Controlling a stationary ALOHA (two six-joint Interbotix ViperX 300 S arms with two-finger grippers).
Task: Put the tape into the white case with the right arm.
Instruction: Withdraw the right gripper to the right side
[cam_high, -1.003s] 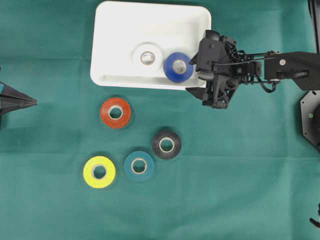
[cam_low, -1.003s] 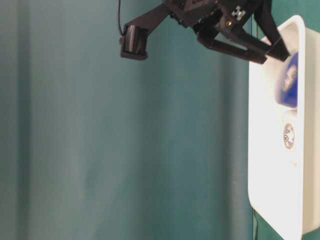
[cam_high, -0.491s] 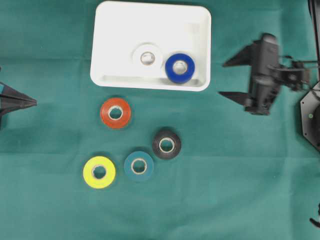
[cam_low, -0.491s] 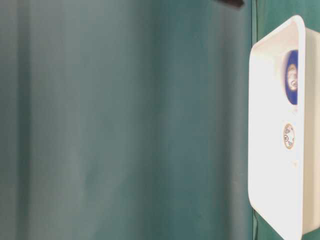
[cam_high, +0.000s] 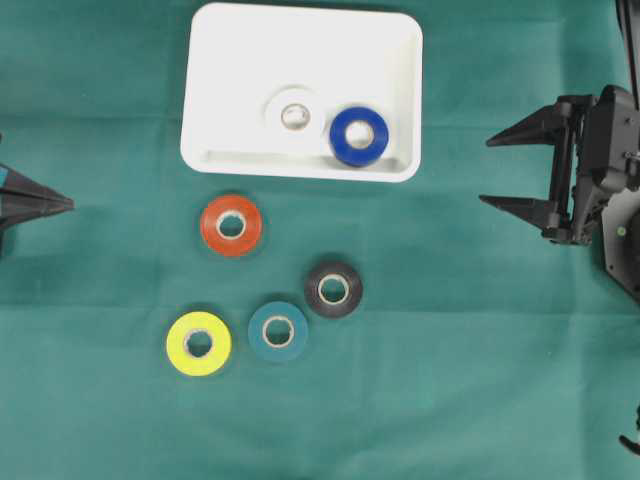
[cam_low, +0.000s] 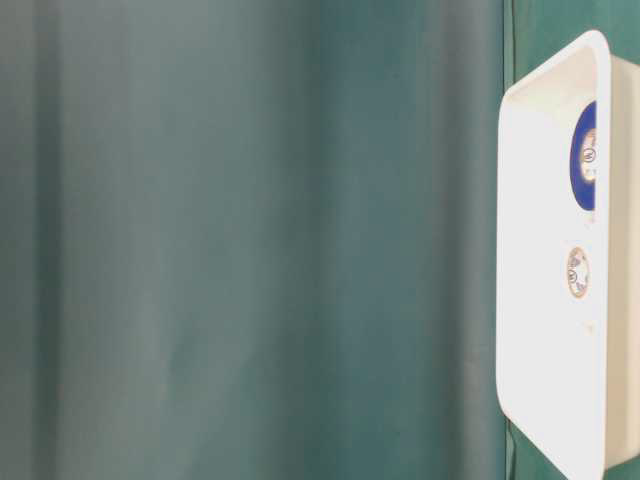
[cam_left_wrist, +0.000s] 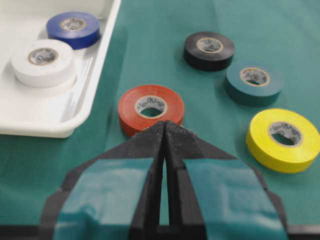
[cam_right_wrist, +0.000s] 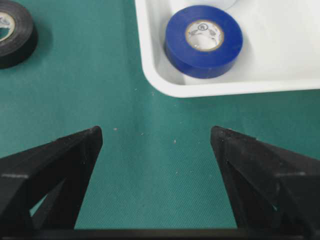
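Fingers of the right gripper (cam_high: 485, 170) stand wide apart, empty, well right of the white case (cam_high: 230, 60); blue tape (cam_high: 358, 135) and white tape (cam_high: 294, 116) lie inside. Left gripper (cam_high: 70, 204) tips meet. Left wrist: fingers (cam_left_wrist: 150, 145) pressed together, well short of red tape (cam_left_wrist: 151, 107) on the counter (cam_left_wrist: 150, 45)

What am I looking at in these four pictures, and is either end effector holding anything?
Two robot arms face each other across a green cloth. One camera looks down from above, one looks along the table, and one rides on each wrist. The white case holds a white roll and a blue roll. Orange, black, teal and yellow rolls lie on the cloth. The right end effector stands open and empty beside the case. The left end effector is shut, holding nothing.
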